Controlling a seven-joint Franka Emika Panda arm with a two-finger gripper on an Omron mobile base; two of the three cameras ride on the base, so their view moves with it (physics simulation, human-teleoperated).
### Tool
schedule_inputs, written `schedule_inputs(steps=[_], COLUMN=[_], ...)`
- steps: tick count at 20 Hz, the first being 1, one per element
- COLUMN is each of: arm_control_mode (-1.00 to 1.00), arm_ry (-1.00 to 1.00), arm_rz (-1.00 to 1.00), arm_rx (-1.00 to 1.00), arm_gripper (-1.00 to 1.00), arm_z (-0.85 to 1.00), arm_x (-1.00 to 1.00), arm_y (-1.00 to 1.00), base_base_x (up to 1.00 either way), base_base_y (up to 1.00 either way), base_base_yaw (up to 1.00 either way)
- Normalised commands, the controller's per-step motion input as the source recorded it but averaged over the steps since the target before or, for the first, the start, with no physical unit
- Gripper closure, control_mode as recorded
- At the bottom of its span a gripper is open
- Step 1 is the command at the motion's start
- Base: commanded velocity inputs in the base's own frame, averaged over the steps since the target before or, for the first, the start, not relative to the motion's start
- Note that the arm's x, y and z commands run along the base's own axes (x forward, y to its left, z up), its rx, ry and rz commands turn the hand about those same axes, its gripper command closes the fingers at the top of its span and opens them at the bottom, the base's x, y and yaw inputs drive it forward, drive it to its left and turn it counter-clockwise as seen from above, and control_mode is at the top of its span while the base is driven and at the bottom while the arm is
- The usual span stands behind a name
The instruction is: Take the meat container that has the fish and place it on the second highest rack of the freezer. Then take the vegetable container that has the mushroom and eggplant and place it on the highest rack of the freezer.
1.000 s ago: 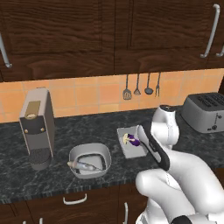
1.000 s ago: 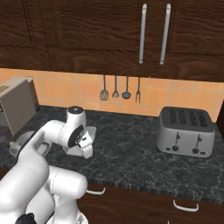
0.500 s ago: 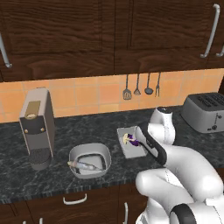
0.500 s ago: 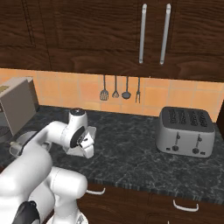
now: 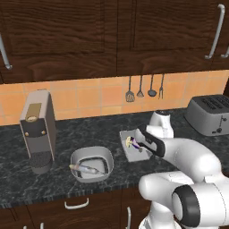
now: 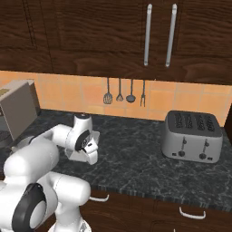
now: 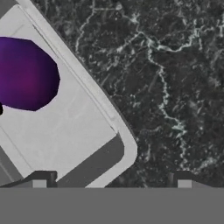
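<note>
Step judged: approach to a container, nothing lifted yet. Pincer (image 7: 111,186) is held wide and empty, low over rim of white rectangular veg tray (image 5: 133,150) w/ glossy purple eggplant (image 7: 26,74), on dark speckled desk (image 5: 89,134). Grey rounded fish tub (image 5: 91,163) lies left of tray. Pincer is already at tray, so no shift over to tub is called for. Count: 2 containers, 1 silver toaster (image 6: 192,136), 1 grey coffee machine (image 5: 38,129), 4 hanging utensils.

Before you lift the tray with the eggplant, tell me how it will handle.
The vegetable tray looks like a stiff, shallow container, so it should hold its shape. Its rim is low, and the glossy eggplant lies loose inside, so it may roll or slide if the tray tilts. The open hand sits at one corner; a grip there could let the far end sag.
</note>
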Motion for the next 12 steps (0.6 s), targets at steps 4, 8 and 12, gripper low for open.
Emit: schedule_inputs(steps=[4,8,12], arm_control_mode=[-1.00,-1.00,-1.00], arm_ry=[0.05,0.05,0.01], arm_rz=[0.00,0.00,0.00], arm_rx=[0.00,0.00,0.00], arm_gripper=[-1.00,1.00,1.00], arm_z=[-0.10,-0.23,-0.26], arm_x=[0.00,0.00,0.00], arm_y=[0.03,0.05,0.00], base_base_x=[0.00,0.00,0.00], base_base_y=[0.00,0.00,0.00], base_base_yaw=[0.00,0.00,0.00])
